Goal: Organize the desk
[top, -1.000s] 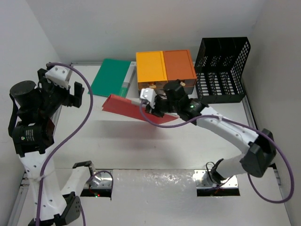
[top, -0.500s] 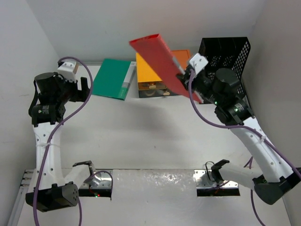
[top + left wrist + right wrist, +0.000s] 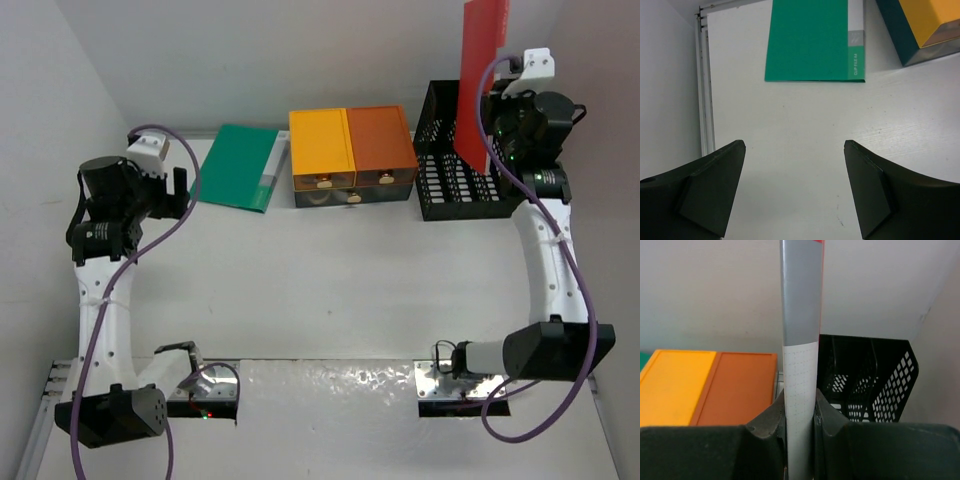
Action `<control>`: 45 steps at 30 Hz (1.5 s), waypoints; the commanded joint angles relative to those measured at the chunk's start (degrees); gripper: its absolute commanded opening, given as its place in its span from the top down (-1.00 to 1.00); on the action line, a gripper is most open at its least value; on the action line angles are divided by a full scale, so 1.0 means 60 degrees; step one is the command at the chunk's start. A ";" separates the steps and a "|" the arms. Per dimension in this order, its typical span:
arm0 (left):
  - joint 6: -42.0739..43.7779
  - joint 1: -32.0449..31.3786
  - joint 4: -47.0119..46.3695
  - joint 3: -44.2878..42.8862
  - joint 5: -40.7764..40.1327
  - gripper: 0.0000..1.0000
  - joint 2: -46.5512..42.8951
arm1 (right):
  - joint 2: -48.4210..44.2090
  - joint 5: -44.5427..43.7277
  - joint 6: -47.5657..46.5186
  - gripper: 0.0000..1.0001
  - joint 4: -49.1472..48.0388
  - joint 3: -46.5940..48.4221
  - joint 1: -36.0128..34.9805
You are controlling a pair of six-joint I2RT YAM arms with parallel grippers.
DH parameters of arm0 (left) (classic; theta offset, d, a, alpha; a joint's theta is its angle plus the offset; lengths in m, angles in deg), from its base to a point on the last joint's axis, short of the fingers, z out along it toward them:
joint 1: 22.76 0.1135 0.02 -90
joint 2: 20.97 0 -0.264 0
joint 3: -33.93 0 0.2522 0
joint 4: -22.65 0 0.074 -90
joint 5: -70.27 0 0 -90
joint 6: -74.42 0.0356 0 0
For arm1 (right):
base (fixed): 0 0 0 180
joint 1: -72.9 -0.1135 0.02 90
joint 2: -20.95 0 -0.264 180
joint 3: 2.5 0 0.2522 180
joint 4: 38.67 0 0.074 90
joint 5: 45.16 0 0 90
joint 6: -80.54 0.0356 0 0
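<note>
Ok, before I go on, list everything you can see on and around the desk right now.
desk: 1, white, under everything
green folder: 1, green, lying flat at the far left of the desk
drawer box: 1, yellow half and orange half, far middle, between green folder and rack
mesh file rack: 1, black, far right
red folder: 1, red with a grey spine, held upright over the rack; cannot tell whether it is inside a slot
left gripper: 1, black, open and empty, above bare desk near the green folder
right gripper: 1, black, shut on the red folder
</note>
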 commanded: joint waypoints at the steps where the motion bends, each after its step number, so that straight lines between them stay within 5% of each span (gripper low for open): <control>1: 0.0076 0.0005 -0.0479 -0.0055 -0.0172 -0.57 0.0245 | -0.0125 0.0407 0.0810 1.00 -0.1992 -0.0364 0.0322; 27: 0.0017 0.0019 -0.1137 -0.0715 -0.1227 -0.58 0.2077 | 0.1837 0.0758 0.0605 1.00 -1.1264 -0.5362 0.0543; 45: 0.0018 0.0005 -0.1270 -0.0744 -0.1359 -0.59 0.2458 | 0.2686 0.0728 0.0840 1.00 -1.4900 -0.7004 0.0543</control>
